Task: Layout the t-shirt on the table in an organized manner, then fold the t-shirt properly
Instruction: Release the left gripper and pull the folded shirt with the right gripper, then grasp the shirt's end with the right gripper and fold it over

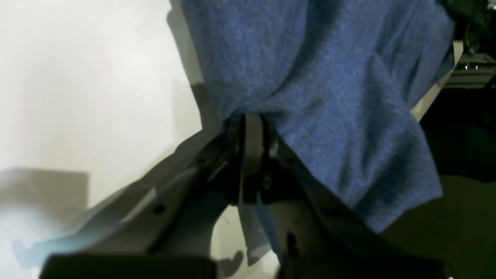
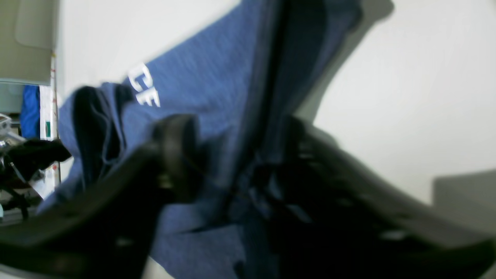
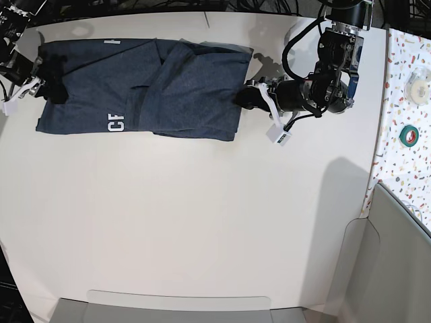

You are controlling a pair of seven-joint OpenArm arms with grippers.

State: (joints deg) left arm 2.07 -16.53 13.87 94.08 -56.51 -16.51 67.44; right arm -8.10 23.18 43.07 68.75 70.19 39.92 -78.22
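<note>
Speckled terrazzo strip (image 3: 403, 161) along the right edge, a green tape roll (image 3: 408, 135) and a white roll (image 3: 419, 75) on it.

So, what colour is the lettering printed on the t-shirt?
White lettering on the heathered navy-blue t-shirt; the right wrist view shows it best.
</note>
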